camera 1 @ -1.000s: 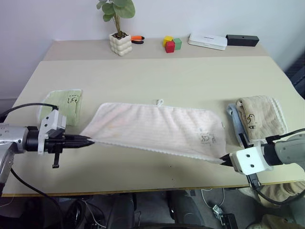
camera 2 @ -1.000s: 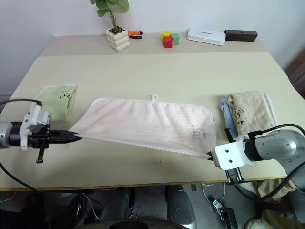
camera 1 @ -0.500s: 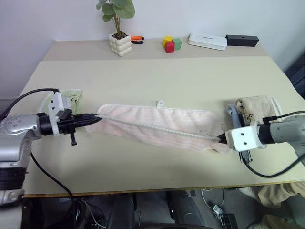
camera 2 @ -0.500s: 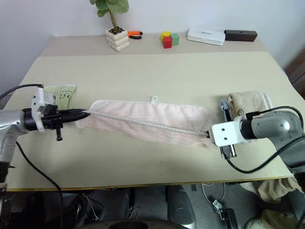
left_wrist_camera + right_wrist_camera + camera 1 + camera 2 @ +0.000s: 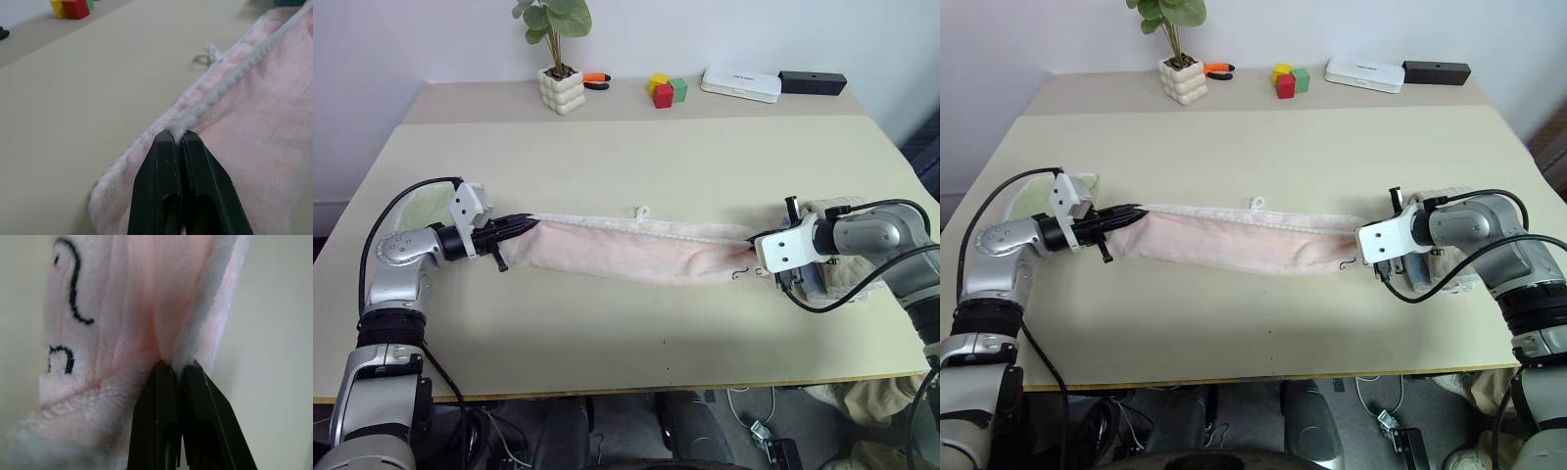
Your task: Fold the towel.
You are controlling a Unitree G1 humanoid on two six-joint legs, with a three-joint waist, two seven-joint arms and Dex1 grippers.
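Beige worktop [image 5: 636, 323] against a pale wall; from the head views the towel [image 5: 636, 253] lies mid-worktop as a long doubled band, taut between the left gripper [image 5: 530, 224] and right gripper [image 5: 753, 239]. Wrist views: both jaws clenched on fluffy edge at the end corners [image 5: 177, 133] [image 5: 168, 363]. Judged light, limp, non-slip; corner hems suit gripping.

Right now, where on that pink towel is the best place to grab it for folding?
By its two end corners, probably, coming in from each side along the table, as both grippers do now. The towel lies as a long, narrow band, and the left gripper and right gripper are each pinched shut on a corner of its hem.
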